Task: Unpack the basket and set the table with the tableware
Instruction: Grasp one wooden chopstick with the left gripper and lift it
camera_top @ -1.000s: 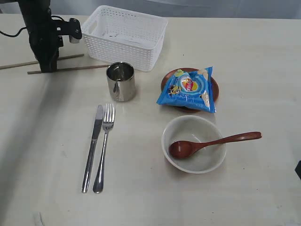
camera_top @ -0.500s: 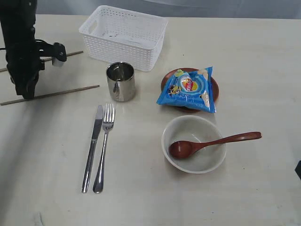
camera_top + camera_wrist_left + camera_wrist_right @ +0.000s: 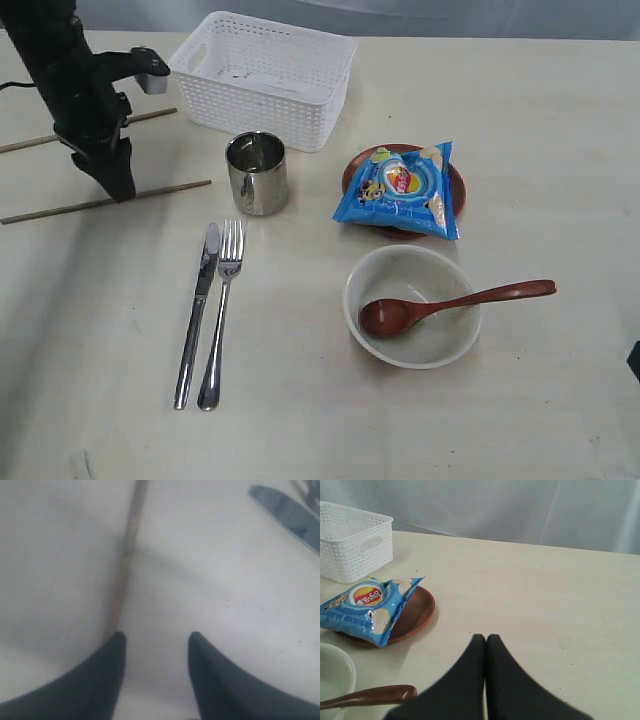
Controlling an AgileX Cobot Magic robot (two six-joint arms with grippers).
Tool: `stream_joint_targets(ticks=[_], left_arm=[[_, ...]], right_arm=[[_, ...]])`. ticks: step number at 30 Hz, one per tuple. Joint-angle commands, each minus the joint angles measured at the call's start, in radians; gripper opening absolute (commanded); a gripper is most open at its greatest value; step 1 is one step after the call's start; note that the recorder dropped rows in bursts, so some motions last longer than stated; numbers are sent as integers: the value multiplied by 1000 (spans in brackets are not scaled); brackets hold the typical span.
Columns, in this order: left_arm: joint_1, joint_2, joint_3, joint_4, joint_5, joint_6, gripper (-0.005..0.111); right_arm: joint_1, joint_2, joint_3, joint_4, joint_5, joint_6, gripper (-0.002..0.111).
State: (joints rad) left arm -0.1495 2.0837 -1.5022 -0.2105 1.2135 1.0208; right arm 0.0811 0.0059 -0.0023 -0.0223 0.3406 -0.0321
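Observation:
The white basket point(image 3: 265, 75) stands at the back of the table point(image 3: 560, 130), and nothing shows inside it. Two chopsticks lie left of it, one farther back point(image 3: 150, 117) and one nearer point(image 3: 170, 189) point(image 3: 127, 545). My left gripper point(image 3: 120, 190) point(image 3: 156, 635) hangs open just over the nearer chopstick, which runs past one fingertip. The steel cup point(image 3: 257, 173), knife point(image 3: 197, 315) point(image 3: 285, 515) and fork point(image 3: 222, 315) sit mid-table. The brown plate point(image 3: 452, 178) point(image 3: 415, 612) and the bowl point(image 3: 412, 340) with the wooden spoon point(image 3: 450, 303) point(image 3: 367, 696) are to the right. My right gripper point(image 3: 486, 636) is shut and empty.
A blue snack packet point(image 3: 400, 190) point(image 3: 365, 607) lies on the plate and covers most of it. The basket point(image 3: 352, 540) also shows in the right wrist view, beyond the plate. A grey backdrop runs behind the table's far edge.
The left gripper carried the nearer chopstick toward the front left, laid it on the table and opened. It then shifted right along the chopstick. The right gripper has not moved.

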Motion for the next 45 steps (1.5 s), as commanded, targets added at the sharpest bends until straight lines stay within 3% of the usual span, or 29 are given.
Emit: stream_joint_targets(ticks=[1,5,9,14,20,25,28,32,37,42,45], left_arm=[[-19,-1,6,-26,-93,40,61],[-19,4,6,-11,-113,63,51],[-19,12,6,24,-109,64,58],[-34,12,21,44,-108,64,58],[-81,12,152,216,-279,3,58],[-83,12,181,205,-376,-7,57],[-83,12,181,218,-371,-7,49],[-83,12,181,218,-331,-16,22],[-83,12,211,218,-314,-49,0],[-83,12,301,303,-356,-57,0],[-83,12,314,385,-383,-172,0]], right_arm=[[-5,-6,2,-5,-2,2,-1],[-5,-6,2,-5,-2,2,-1],[-5,-6,2,-5,-2,2,-1],[-5,-6,2,-5,-2,2,-1],[-5,-6,2,-5,-2,2,-1],[-5,-6,2,-5,-2,2,-1],[-5,-6,2,-5,-2,2,-1],[-5,-6,2,-5,-2,2,-1],[-5,-6,2,-5,-2,2,-1],[-5,-6,2,-5,-2,2,-1],[-5,-6,2,-5,-2,2,-1]])
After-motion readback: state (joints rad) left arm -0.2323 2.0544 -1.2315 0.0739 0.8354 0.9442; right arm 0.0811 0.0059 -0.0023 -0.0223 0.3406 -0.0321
